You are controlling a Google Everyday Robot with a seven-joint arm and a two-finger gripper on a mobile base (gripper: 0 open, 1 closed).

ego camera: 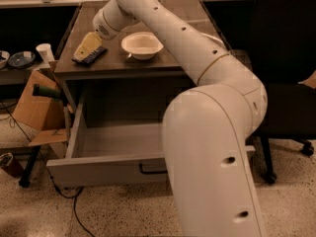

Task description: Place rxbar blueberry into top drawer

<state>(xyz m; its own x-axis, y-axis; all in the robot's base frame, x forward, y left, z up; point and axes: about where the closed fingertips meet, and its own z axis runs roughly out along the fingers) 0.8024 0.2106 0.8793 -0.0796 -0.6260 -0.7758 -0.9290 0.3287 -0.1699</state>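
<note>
The robot's arm (197, 63) is being stretched across the counter (123, 67) toward its front-left corner. Below the front edge the top drawer (108, 169) is being presented pulled out, with nothing seen inside, evidently so that the bar can be set straight in. The white bowl (148, 51), apparently empty, is being bypassed near the counter's middle, and the gripper (88, 46) is being held right against the rxbar blueberry (93, 58) lying by that front-left corner; whether it is clamped on the bar cannot be told.
</note>
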